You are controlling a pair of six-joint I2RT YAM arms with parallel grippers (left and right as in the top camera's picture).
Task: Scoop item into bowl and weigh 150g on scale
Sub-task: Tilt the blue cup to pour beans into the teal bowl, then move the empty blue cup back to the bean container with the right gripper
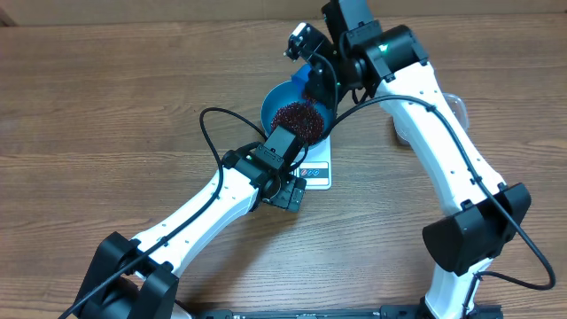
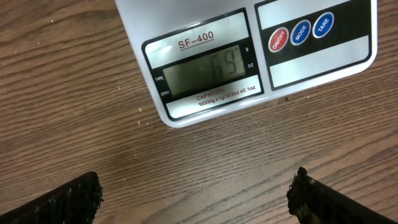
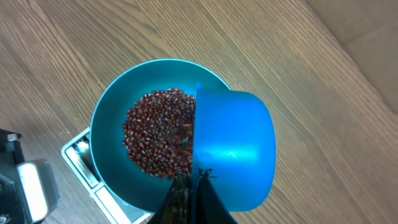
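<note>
Overhead, the scale (image 1: pixel 319 174) lies mostly hidden under the bowl (image 1: pixel 278 94) and the left arm (image 1: pixel 221 190). In the left wrist view the scale's top side is cut off and its display (image 2: pixel 202 70) digits are too faint to read reliably. The left fingers (image 2: pixel 68 199) in front of it are cropped.

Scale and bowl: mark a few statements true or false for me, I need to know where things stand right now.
1. The blue bowl sits on the scale. True.
2. The bowl is empty. False: it holds a heap of beans.
3. The left gripper is clamped on the scale. False: it is open, over the bare table in front of the scale's display.
4. The right gripper holds the blue scoop tipped over the bowl. True.
</note>
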